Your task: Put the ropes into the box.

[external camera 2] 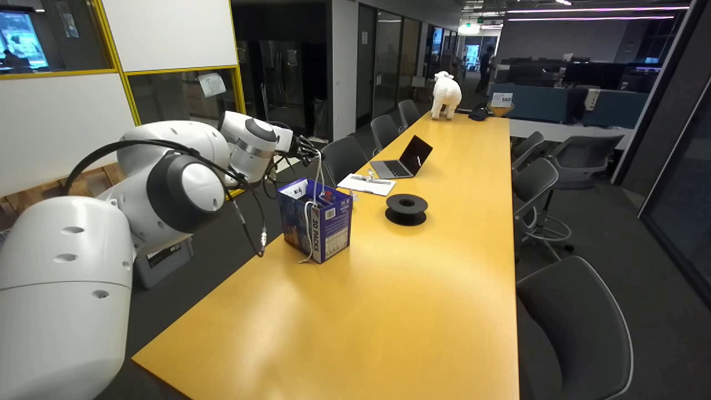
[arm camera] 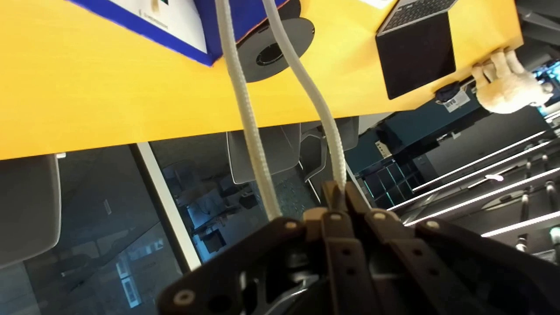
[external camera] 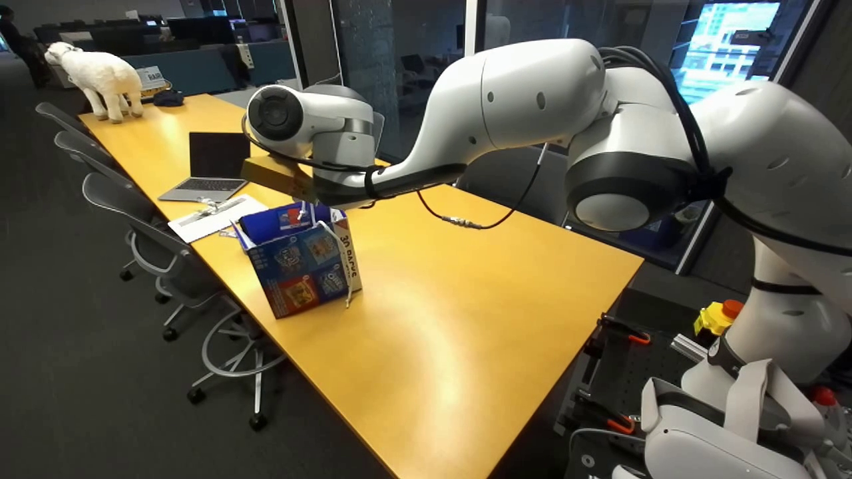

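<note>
The box (external camera: pixel 299 269) is a blue printed cardboard box, open at the top, standing on the table; it also shows in an exterior view (external camera 2: pixel 335 230), and part of its rim (arm camera: pixel 175 43) shows in the wrist view. My gripper (arm camera: pixel 343 197) is above the box, shut on a white braided rope (arm camera: pixel 327 116). The rope hangs from the fingertips (external camera 2: pixel 315 156) down to the open box. A second strand runs beside the left finger in the wrist view. A white rope length also hangs over the box's outer side to the table (external camera: pixel 343 251). The box's inside is mostly hidden.
A black spool (external camera 2: pixel 406 218) stands on the table (external camera 2: pixel 422 311) beyond the box. A clipboard with paper (external camera 2: pixel 361 185) and an open laptop (external camera 2: pixel 394 168) lie farther along. A white toy sheep (external camera 2: pixel 446 94) stands at the far end. Chairs line the table's sides.
</note>
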Controlling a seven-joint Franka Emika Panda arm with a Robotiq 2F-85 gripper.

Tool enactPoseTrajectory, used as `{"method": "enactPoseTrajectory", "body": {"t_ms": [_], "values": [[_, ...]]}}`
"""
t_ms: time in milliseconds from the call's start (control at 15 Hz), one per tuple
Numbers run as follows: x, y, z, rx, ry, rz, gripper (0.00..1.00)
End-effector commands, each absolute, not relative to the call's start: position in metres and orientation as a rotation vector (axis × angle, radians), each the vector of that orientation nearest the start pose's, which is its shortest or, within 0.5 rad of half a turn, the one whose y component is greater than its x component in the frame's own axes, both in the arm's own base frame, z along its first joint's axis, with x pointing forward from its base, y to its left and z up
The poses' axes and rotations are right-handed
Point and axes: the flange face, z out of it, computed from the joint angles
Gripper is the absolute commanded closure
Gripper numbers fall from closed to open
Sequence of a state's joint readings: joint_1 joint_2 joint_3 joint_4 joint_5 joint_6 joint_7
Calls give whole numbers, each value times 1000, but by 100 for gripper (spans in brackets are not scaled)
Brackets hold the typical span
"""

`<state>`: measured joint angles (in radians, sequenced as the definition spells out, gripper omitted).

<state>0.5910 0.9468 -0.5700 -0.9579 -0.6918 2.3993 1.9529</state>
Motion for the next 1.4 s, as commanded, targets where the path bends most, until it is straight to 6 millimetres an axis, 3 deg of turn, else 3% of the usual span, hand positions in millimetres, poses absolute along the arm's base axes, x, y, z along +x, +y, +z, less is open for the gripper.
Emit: {"method": "enactPoseTrajectory", "body": {"t_ms": [0,267,333,400,533,733,933,1133,1333], "values": [[799,229,404,-2149,1517,-1751,95],[800,237,370,-2255,1475,-1695,96],[800,240,360,-2293,1462,-1647,91],[798,244,347,-2357,1430,-1590,69],[795,250,328,-2476,1370,-1489,65],[790,256,321,-2643,1247,-1321,44],[786,255,328,-2770,1104,-1180,21],[782,251,363,-2807,988,-1153,1],[769,249,404,-2847,833,-1134,0]]}}
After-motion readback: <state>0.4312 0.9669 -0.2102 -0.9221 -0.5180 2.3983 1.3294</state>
